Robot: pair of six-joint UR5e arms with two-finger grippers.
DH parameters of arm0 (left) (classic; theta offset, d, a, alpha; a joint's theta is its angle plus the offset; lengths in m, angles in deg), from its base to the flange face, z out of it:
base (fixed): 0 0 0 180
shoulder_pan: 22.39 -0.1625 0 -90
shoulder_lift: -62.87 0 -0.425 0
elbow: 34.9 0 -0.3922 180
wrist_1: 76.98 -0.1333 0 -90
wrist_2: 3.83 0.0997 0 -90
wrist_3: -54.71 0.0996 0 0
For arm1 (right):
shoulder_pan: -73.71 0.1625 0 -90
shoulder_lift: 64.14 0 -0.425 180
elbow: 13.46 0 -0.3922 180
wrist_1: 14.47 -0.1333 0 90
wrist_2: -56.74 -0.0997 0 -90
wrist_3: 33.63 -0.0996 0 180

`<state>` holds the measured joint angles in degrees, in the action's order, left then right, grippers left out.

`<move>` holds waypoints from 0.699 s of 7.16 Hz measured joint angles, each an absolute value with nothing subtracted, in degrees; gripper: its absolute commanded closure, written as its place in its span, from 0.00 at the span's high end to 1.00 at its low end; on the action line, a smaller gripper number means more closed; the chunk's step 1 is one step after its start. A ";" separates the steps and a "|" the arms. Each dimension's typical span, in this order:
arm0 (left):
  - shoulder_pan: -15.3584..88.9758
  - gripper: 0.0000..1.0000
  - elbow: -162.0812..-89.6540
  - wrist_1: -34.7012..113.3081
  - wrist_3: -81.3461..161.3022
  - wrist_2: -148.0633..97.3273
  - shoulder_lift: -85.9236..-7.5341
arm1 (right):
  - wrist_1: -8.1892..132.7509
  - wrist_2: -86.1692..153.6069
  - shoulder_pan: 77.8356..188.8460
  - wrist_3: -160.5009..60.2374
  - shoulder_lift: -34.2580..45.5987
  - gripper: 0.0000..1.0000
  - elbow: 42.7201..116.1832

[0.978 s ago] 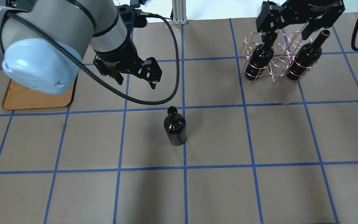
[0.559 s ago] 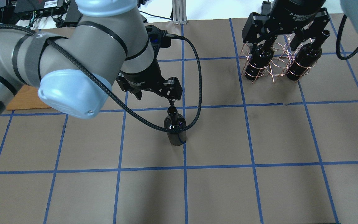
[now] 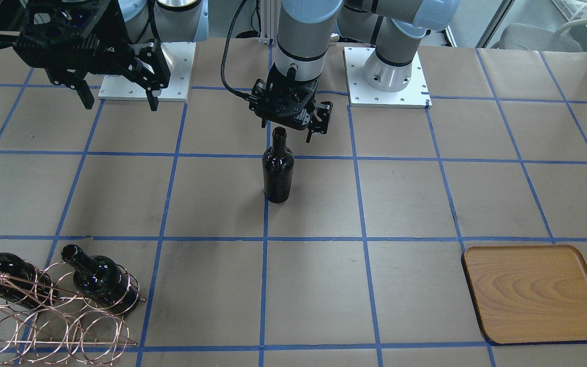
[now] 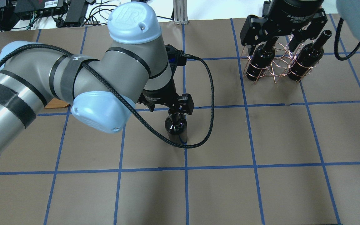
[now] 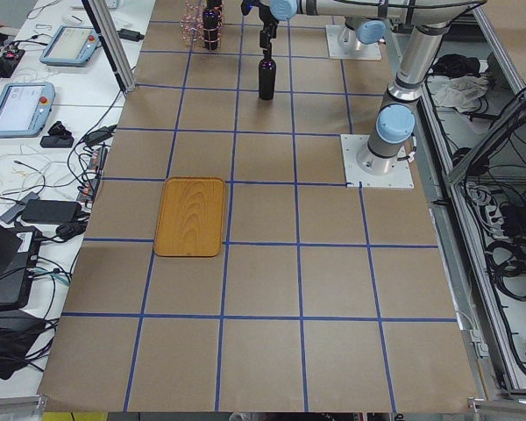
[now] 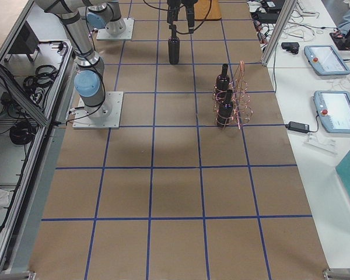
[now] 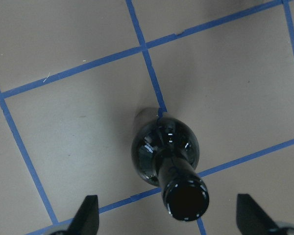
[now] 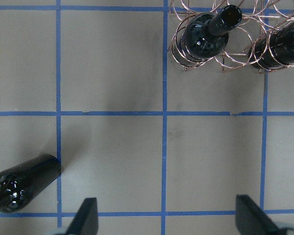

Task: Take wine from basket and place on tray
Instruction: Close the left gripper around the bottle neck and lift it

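The overhead camera sits behind the robot, looking forward and down on the table (image 4: 261, 193); the front-facing one looks steeply down from the opposite side. Both share the upright wine bottle (image 4: 176, 126) at mid-table. The two end cameras sit high and far, looking along the table. The left wrist camera hangs close above that bottle's mouth; the right wrist camera looks down from higher, taking in the basket (image 8: 237, 51) and the same bottle.

A glossy near-black wine bottle (image 3: 278, 171) is standing upright on a blue grid line mid-table, mouth open; two matching bottles (image 3: 99, 286) are sitting in the copper wire basket (image 4: 275, 61); the light-brown wooden tray (image 3: 535, 293) is lying flat, well apart from both.
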<state>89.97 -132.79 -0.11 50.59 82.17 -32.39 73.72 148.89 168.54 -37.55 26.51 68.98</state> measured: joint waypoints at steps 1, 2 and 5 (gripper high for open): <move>90.66 0.88 -132.88 -0.70 50.58 82.24 -33.25 | 74.13 148.89 168.54 -37.77 26.65 1.00 68.98; 91.54 0.63 -132.94 -0.98 50.58 82.34 -33.91 | 75.24 148.85 168.54 -37.99 26.68 1.00 68.98; 92.75 0.37 -133.62 -1.08 50.87 82.66 -34.40 | 77.52 148.73 168.54 -38.19 26.63 1.00 68.99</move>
<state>92.75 -133.62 -1.08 50.87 82.66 -34.40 77.52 148.73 168.54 -38.19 26.63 68.99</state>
